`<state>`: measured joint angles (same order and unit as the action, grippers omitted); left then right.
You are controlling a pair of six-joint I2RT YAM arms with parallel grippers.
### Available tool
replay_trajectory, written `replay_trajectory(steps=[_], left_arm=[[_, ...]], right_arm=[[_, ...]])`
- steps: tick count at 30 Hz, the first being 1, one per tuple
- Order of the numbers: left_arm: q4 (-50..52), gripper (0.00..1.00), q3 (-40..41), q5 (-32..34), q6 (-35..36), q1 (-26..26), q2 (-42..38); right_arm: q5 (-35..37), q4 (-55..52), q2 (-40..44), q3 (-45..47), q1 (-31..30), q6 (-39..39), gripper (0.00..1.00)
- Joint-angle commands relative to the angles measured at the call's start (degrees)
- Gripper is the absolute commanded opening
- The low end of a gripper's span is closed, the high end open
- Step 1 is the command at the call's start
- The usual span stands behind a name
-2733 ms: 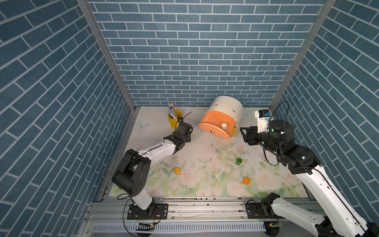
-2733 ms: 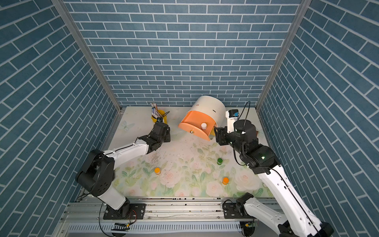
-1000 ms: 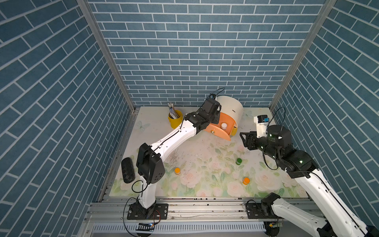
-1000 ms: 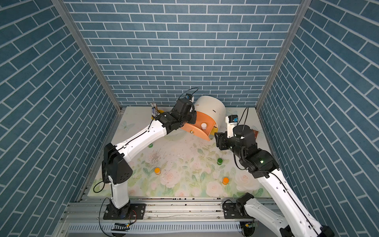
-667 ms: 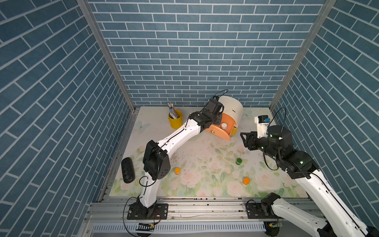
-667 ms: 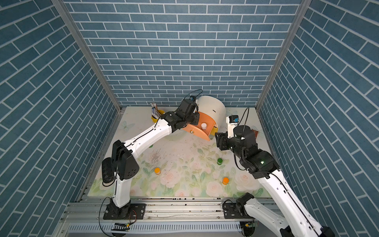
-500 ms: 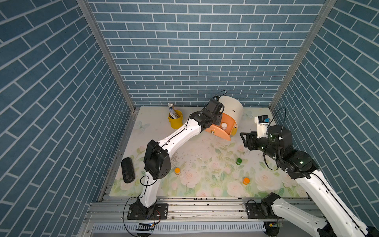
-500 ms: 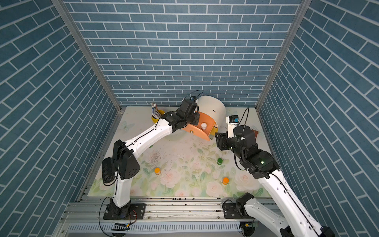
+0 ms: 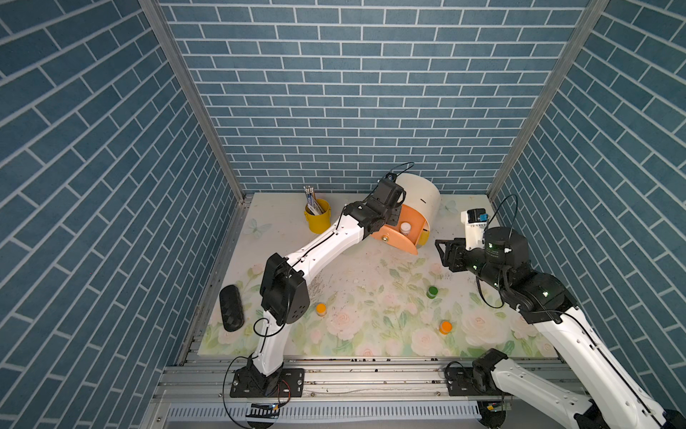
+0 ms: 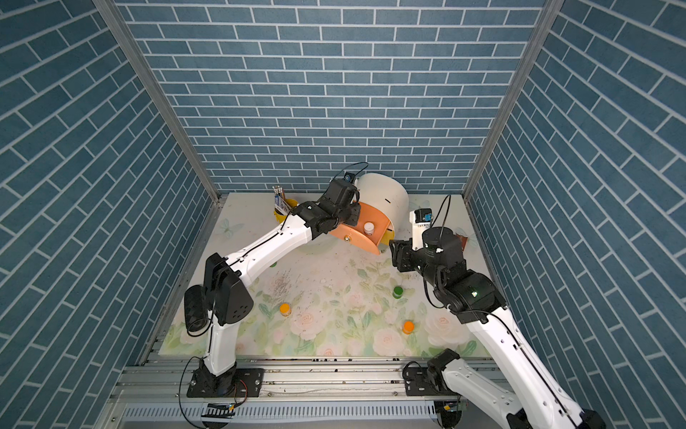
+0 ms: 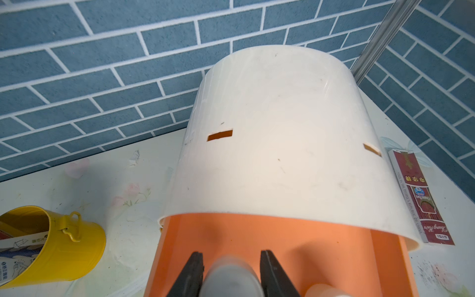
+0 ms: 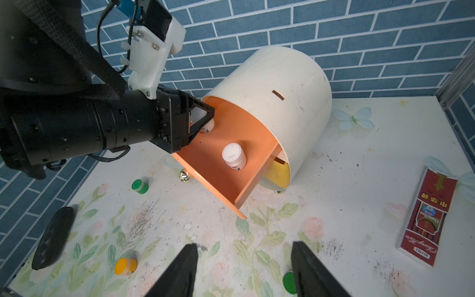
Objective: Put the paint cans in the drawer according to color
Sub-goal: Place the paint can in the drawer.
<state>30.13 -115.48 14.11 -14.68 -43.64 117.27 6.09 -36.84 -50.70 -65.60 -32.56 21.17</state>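
**Step in hand: set the white paint can in the peach drawer.**

The left jaws are clamped on a white paint can (image 11: 231, 279), lid up. They hold it over the open peach drawer (image 12: 226, 133) of the white chest (image 9: 421, 198), close to the chest's mouth. A second white can (image 12: 233, 156) stands upright on the drawer floor, apart from the held one. Whether the held can's base touches the floor cannot be told.

1. Lower the can until its base sits flat on the drawer floor. Keep it upright and apart from the standing can.
2. Part the jaws only enough to clear the lid.
3. Withdraw upward, so that neither finger catches the drawer wall or the chest's rim.

The right jaws stand apart and empty above the tabletop (image 12: 347, 180), in front of the chest. Hold them clear of the left arm (image 9: 326, 245) until it is out of the drawer.

**View coverage**

- The left wrist view shows the grip on the lid, but not the drawer floor beneath the can.
- The right wrist view shows the can's side, the drawer floor and the standing can. Use it to judge the descent.
- Both top views show one green can (image 9: 431, 292) and two orange cans (image 9: 320, 308) (image 9: 445, 327) on the tabletop.
- The other green can (image 12: 139, 185) lies near the drawer's knob. In a top view the left arm covers it.
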Motion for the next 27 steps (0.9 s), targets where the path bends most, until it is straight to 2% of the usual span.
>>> replay_trajectory(steps=[1,8,15,18,27], left_arm=[[1.2,0.44,-1.7,0.9,0.4,-0.2,0.4],[1.3,0.56,-1.8,0.6,0.2,-0.2,-0.7],[0.3,0.62,0.6,0.0,-0.6,-0.3,-5.8],[-3.4,0.64,6.5,-0.7,-0.9,-0.6,-11.4],[-22.7,0.70,33.7,-0.8,-0.5,-1.0,-31.8]], right_arm=[[0.7,0.7,0.0,0.3,0.2,-0.2,0.62],[0.5,0.8,-0.2,0.2,0.5,-0.3,0.63],[0.1,2.2,-1.9,-0.2,1.0,-0.9,0.64],[-0.6,2.5,-3.5,-0.8,1.7,-1.4,0.64],[-8.2,8.1,-10.6,-5.6,9.0,-4.0,0.64]])
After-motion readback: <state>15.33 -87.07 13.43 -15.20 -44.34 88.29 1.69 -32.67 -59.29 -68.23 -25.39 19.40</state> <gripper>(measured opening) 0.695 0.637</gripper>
